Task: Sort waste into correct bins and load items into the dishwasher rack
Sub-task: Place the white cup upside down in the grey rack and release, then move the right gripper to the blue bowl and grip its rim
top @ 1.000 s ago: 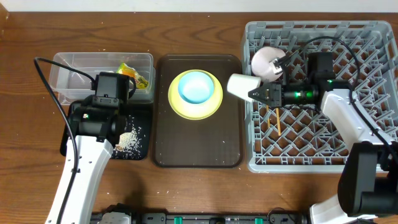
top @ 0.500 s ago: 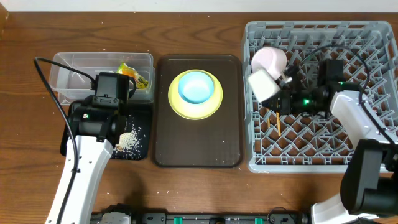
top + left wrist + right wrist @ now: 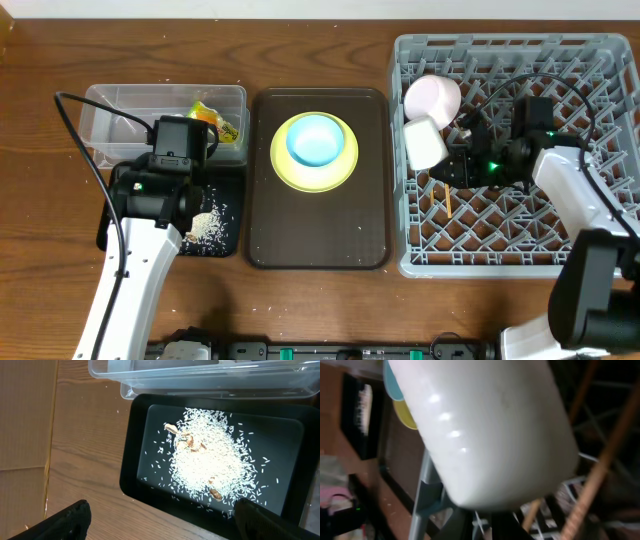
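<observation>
Fingers: your right gripper gripped the small white cup; your left gripper stood wide, empty | change: cup went from outside the dishwasher rack to just inside its left edge, beside the white bowl | task: cup nearly loaded, release pending.

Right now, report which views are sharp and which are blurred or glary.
Overhead: even light, sharp throughout, sheen on the blue bowl. Left wrist: rice crisp, soft reflections on the black tray. Right wrist: white cup too close, blurred, with glare spots; rack behind is out of focus.
</observation>
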`<state>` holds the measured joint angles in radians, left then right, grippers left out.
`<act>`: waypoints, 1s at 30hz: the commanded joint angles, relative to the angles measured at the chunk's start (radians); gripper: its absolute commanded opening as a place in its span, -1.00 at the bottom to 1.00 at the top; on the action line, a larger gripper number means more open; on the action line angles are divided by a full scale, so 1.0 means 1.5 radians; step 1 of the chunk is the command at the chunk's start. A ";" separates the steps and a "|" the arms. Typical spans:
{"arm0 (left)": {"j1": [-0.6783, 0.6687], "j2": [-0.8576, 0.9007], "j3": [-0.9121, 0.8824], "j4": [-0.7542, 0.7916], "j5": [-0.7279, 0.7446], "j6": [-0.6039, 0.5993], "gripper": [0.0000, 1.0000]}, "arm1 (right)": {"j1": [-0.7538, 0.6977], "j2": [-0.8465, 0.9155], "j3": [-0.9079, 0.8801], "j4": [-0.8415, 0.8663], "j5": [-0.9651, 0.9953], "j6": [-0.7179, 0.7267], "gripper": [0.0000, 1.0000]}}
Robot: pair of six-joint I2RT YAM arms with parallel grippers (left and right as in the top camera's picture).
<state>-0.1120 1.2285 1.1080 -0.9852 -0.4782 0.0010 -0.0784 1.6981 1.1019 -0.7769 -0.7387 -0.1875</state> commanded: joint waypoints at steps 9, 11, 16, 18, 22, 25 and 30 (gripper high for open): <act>0.003 0.001 0.006 -0.001 -0.008 0.004 0.88 | -0.008 -0.157 0.042 -0.005 0.196 0.058 -0.64; 0.003 0.001 0.006 -0.001 -0.008 0.004 0.88 | -0.008 -0.184 0.042 -0.005 0.208 0.060 -0.64; 0.003 0.001 0.006 -0.001 -0.008 0.004 0.88 | 0.010 -0.231 0.042 0.000 0.219 0.060 -0.62; 0.003 0.001 0.006 -0.001 -0.008 0.004 0.88 | 0.025 -0.245 0.042 -0.001 0.239 0.060 -0.59; 0.003 0.001 0.006 -0.001 -0.008 0.004 0.88 | 0.078 -0.255 0.042 -0.002 0.311 0.086 -0.40; 0.003 0.001 0.006 -0.001 -0.008 0.004 0.88 | 0.131 -0.254 0.042 -0.002 0.346 0.087 -0.35; 0.003 0.001 0.006 -0.001 -0.008 0.004 0.88 | 0.239 -0.252 0.048 0.017 0.406 0.087 -0.25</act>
<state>-0.1120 1.2285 1.1080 -0.9852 -0.4782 0.0010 0.1997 1.3281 1.1477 -0.7624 -0.2188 -0.0700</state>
